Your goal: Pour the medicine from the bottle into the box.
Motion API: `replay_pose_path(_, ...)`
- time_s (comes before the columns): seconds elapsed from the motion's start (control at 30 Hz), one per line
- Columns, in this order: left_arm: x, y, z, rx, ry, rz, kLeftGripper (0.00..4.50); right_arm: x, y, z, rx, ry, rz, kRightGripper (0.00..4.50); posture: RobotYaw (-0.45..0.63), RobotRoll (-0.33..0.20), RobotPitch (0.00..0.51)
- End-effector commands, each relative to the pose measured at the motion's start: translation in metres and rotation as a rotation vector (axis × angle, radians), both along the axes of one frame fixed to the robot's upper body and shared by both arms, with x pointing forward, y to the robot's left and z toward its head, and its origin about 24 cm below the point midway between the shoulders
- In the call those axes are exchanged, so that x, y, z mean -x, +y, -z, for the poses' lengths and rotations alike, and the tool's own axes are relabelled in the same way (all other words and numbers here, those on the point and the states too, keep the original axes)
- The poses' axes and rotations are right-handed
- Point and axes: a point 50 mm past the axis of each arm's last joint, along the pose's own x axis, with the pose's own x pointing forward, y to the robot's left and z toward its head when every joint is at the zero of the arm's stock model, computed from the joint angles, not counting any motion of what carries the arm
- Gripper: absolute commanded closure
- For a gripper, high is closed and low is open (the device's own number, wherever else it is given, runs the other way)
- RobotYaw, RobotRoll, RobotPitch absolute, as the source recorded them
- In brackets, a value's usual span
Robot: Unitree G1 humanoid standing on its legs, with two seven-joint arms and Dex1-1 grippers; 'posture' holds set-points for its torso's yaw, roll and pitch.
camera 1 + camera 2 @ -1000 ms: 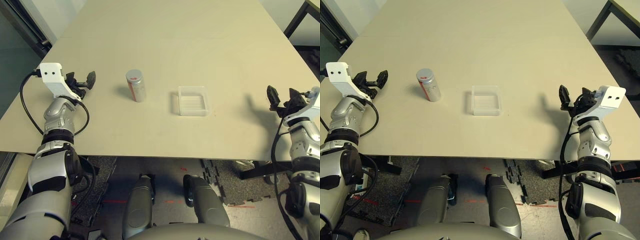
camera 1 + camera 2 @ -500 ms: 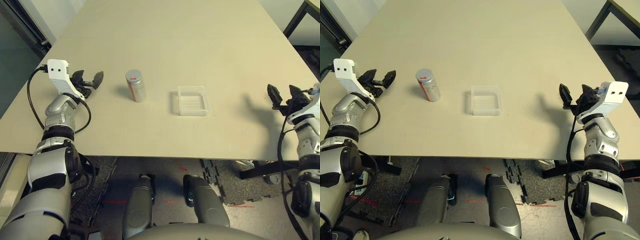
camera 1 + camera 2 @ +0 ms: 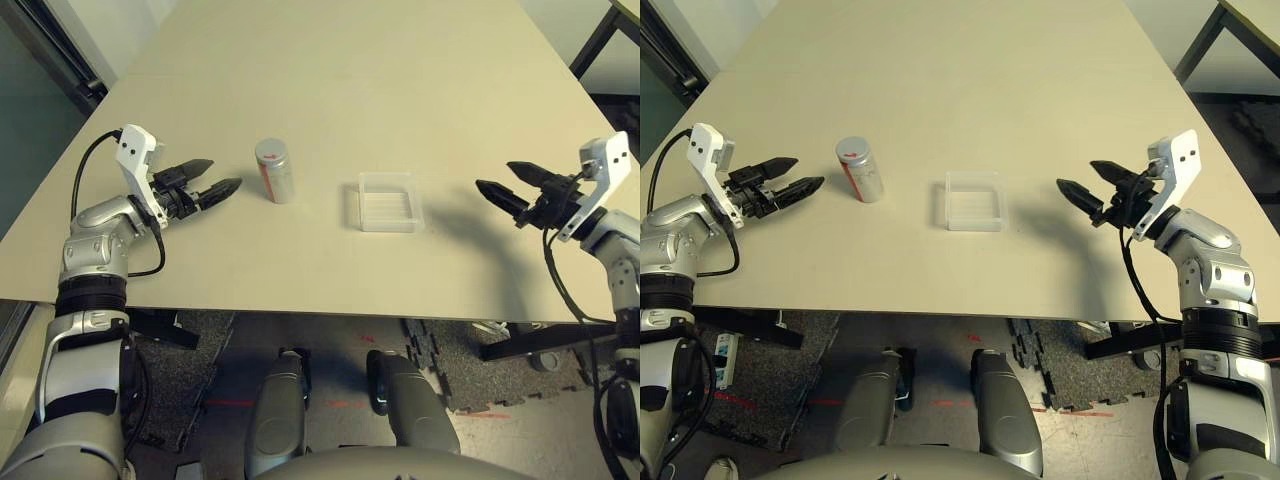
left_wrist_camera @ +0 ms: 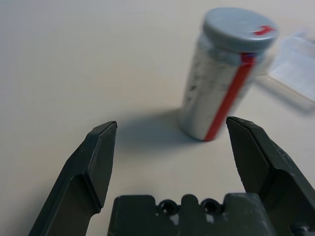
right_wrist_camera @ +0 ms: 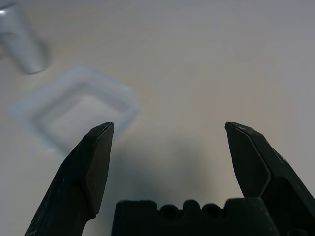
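Observation:
The bottle [image 3: 274,171] stands upright on the table, silvery-grey with a white label, a red stripe and a grey cap; the left wrist view shows it close ahead [image 4: 224,74]. The clear plastic box [image 3: 388,201] lies flat a short way to its right, blurred in the right wrist view [image 5: 78,110]. My left gripper [image 3: 218,176] is open, its fingertips pointing at the bottle from the left with a small gap. My right gripper [image 3: 502,181] is open too, pointing at the box from the right, well short of it. Neither holds anything.
The beige table [image 3: 340,90] stretches far back behind both things. Its front edge runs just below the grippers. A dark table leg [image 3: 595,40] stands at the far right corner, and foam floor mats [image 3: 450,370] lie under the table.
Both arms have swung inward over the table. The left gripper turned and moved right toward the bottle; the right gripper moved left toward the box. Bottle and box stayed put.

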Motion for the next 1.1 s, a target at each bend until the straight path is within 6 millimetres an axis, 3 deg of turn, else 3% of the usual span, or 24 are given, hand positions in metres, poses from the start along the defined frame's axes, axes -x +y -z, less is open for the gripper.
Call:
replay_pose_path(0.03,-0.001,-0.005,0.001,-0.004,0.01,0.021,0.04,0.006,0.012,0.0,0.001,0.037,-0.064,0.0,0.03,0.0,0.184)
replay_pose_path(0.33,-0.013,-0.021,0.012,-0.02,0.026,0.075,0.04,0.011,0.027,-0.002,-0.007,0.057,-0.098,0.0,-0.01,0.0,0.199)
replay_pose_path(0.8,-0.035,-0.049,0.03,-0.043,0.053,0.108,0.04,0.012,0.032,-0.009,-0.032,0.042,-0.094,0.0,-0.06,0.0,0.195)
replay_pose_path(1.1,-0.04,-0.059,0.039,-0.049,0.053,0.1,0.04,0.02,0.058,-0.018,-0.03,0.027,-0.237,0.0,-0.08,0.0,0.193)
